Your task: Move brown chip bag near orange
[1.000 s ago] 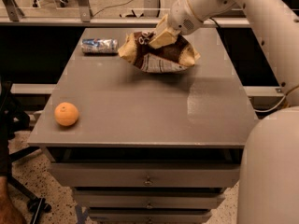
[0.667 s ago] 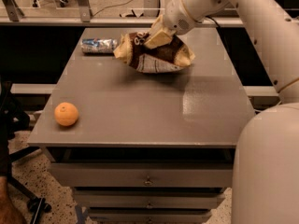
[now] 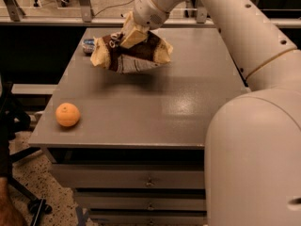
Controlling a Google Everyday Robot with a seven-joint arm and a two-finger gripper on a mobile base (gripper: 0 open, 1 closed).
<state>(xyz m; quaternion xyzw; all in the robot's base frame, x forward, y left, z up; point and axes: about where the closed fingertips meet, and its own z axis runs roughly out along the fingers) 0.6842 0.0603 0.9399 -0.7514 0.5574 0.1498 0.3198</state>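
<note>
The brown chip bag is a crinkled foil bag with a dark brown middle and pale tan ends. It hangs in the air above the back middle of the grey table. My gripper is shut on the bag's top and holds it up. The orange sits on the table near the front left corner, well to the left of and nearer than the bag.
A small silver-blue can lies at the table's back left, partly hidden behind the bag. My white arm spans the right side. Drawers are below the tabletop. A chair base stands at the lower left.
My gripper has carried the bag left. The camera view has not changed. The orange has not moved.
</note>
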